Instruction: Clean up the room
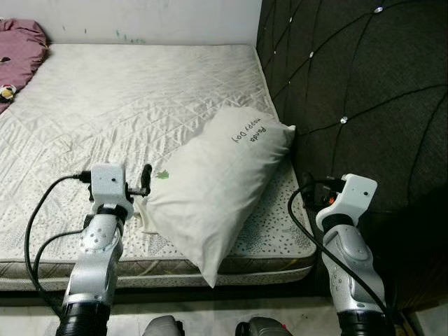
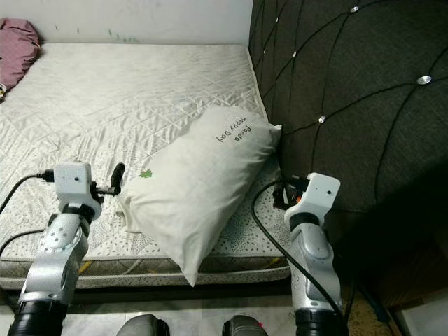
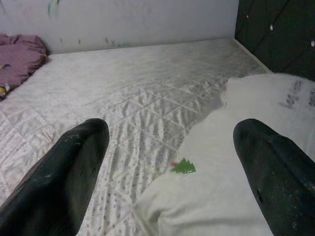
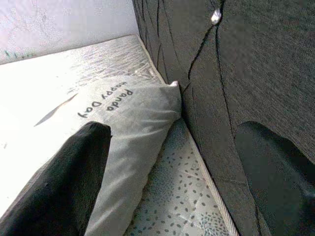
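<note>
Quilted mattress [image 1: 126, 98] bears a white, lettered pillow [image 1: 217, 175]; both grippers' fingers [image 3: 59, 182] spread apart.

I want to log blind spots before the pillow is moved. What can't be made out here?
- Pillow: its underside and the mattress beneath, hidden by the pillow itself.
- Pink bedding: cut off by the left eye view's edge.
- Small object beside it: too small to identify.
- Right tool: fingertips partly hidden in the eye views by its own housing and cable.

A bare quilted mattress [image 1: 126, 98] carries a white pillow [image 1: 217, 178] lying diagonally at its right side, one corner touching the dark tufted headboard [image 1: 364, 91], another overhanging the near edge. A pink bundle of cloth [image 1: 17, 49] sits at the far left corner.
</note>
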`<state>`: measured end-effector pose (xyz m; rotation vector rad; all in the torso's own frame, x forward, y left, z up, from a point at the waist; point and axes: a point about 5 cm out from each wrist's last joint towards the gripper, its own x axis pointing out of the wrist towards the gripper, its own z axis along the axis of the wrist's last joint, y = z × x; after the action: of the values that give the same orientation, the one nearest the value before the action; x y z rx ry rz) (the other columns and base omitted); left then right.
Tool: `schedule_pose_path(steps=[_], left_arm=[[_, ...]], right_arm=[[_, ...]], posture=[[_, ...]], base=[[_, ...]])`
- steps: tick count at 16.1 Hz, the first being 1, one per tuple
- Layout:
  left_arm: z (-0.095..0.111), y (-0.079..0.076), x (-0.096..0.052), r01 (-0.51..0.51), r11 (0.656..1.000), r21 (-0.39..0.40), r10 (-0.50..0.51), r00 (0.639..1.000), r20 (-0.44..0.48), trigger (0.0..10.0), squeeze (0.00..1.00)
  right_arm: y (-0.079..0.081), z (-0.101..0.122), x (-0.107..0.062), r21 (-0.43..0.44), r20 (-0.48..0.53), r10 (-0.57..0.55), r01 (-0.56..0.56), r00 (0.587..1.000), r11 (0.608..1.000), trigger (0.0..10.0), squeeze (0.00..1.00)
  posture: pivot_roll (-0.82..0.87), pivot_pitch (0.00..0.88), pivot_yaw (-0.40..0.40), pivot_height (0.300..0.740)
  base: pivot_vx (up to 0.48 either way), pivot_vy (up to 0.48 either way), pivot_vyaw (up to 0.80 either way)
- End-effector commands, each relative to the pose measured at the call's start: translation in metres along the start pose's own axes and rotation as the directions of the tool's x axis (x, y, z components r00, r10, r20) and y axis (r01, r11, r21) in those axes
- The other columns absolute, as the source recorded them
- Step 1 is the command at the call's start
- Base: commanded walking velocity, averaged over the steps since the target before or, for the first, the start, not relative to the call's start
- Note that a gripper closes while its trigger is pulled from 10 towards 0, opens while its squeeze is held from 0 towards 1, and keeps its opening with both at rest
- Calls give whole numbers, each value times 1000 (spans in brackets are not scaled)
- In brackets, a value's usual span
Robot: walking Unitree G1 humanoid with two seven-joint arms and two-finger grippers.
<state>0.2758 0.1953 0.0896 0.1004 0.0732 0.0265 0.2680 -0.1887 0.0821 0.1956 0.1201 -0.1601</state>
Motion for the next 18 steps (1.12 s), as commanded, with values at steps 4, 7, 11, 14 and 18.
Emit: schedule_pose_path(steps=[4,7,11,14,18], left_arm=[[-3,-2,-2,-4,1000,-18,4,1000,-16,10000,0],[-1,-1,-1,0,1000,-9,0,1000,-11,10000,0],[0,-1,1,0,1000,7,0,1000,-1,10000,0],[3,-3,4,6,1000,8,-6,1000,7,10000,0],[1,-2,3,8,1000,6,-8,1000,1,10000,0]], right_arm=[[0,3,-1,4,17,9,-9,1000,1000,10000,0],[1,5,0,-3,22,10,-10,1000,1000,10000,0],[2,6,-1,-31,28,19,-18,999,999,10000,0],[1,6,0,-17,29,7,-6,1000,1000,10000,0],[-1,5,-1,-11,26,-3,4,1000,1000,10000,0]], posture=[[4,40,7,740],[5,41,7,740],[0,42,10,740],[0,44,12,740],[1,49,12,740]], base=[[0,0,0],[0,0,0],[0,0,375],[0,0,0],[0,0,0]])
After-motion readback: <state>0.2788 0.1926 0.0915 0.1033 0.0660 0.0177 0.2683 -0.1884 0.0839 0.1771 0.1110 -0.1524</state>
